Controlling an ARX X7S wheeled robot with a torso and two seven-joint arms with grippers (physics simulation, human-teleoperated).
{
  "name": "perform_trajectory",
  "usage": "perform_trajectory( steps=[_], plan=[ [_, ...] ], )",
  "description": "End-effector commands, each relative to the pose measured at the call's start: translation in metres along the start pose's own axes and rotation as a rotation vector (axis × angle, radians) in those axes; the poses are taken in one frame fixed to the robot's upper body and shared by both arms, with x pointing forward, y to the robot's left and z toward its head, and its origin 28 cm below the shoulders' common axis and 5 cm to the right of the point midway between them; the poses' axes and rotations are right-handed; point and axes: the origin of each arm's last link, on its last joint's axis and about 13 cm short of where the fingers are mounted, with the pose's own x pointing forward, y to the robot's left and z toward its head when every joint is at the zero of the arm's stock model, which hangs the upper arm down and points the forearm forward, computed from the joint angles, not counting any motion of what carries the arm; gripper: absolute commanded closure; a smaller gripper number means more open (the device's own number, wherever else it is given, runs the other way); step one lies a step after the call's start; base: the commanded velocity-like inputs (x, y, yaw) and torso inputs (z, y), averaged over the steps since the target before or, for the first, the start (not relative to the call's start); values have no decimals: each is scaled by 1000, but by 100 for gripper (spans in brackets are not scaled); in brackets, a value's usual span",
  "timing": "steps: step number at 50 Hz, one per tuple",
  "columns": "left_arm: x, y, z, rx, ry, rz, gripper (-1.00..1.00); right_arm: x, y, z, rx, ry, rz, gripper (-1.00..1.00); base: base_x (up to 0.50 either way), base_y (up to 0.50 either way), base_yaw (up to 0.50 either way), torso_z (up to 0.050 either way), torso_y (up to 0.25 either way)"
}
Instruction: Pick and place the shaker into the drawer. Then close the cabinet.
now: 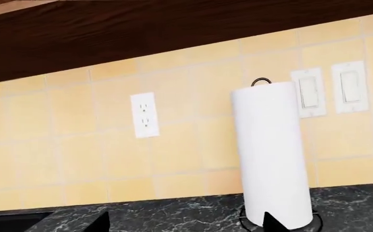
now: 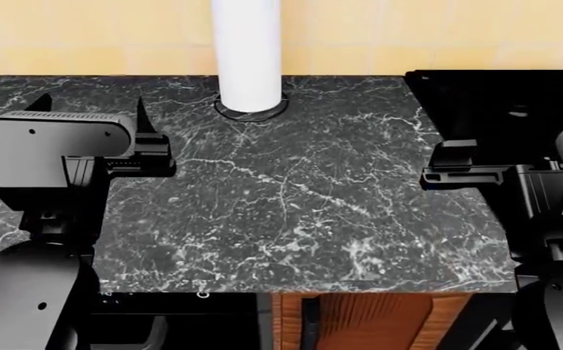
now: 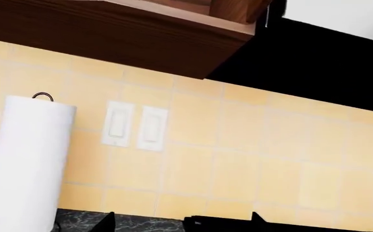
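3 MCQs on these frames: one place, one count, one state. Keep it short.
1. Where does the paper towel roll stand?
A. at the back of the countertop, near the tiled wall
B. at the counter's front edge
C. in the left claw

2. How many rocker switches are on the wall?
A. one
B. two
C. four

3. What is the left claw doing?
A. gripping the roll
B. pressing a switch
C. holding nothing, fingers apart

Answers:
1 A: the head view shows the roll on its holder by the wall.
2 B: two switches sit side by side.
3 C: its fingertips frame bare counter.
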Motion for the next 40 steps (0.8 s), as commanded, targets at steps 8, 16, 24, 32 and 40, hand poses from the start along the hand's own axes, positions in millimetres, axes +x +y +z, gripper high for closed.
perform_trajectory(
  steps=[8,16,24,32,40],
  plan=[
    [4,0,-6,-21,-3,-7,-100,4,2,-5,17,24,29,-100,367,-138,0,0,0],
    [4,1,-7,-21,-2,-6,-100,4,2,-5,15,23,30,-100,370,-77,0,0,1],
    [4,2,-7,-22,-3,-3,-100,4,3,-5,15,20,30,-100,373,-7,0,0,1],
    [3,2,-7,-21,-2,-3,-100,3,3,-5,12,14,29,-100,28,0,0,0,0],
    [3,3,-6,-23,-5,-1,-100,-14,-15,14,-25,-149,-33,-100,0,0,0,0,0]
  ],
)
